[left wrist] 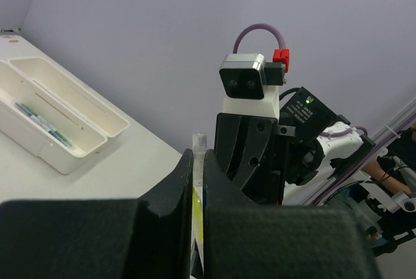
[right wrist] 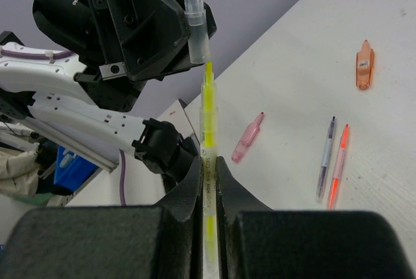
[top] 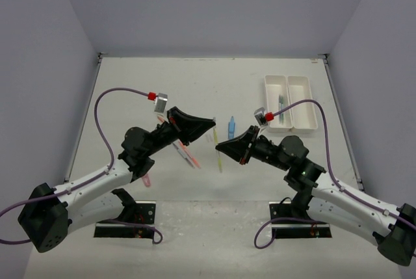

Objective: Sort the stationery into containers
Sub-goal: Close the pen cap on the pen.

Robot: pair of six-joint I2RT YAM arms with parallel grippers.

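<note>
Pink marker [top: 147, 180] on worktop [top: 195, 90], left side; L hand [top: 213, 122] pinched tight on clear cap [right wrist: 195, 25]; R hand [top: 220, 144] clamped on yellow pen [right wrist: 208, 116], held above worktop centre, tip by cap; white trays [top: 288, 97] back right.

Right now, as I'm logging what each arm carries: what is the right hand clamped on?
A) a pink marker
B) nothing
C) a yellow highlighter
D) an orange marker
C: in the right wrist view the right hand is shut on a yellow highlighter, its tip pointing at the clear cap pinched by the left hand.
</note>
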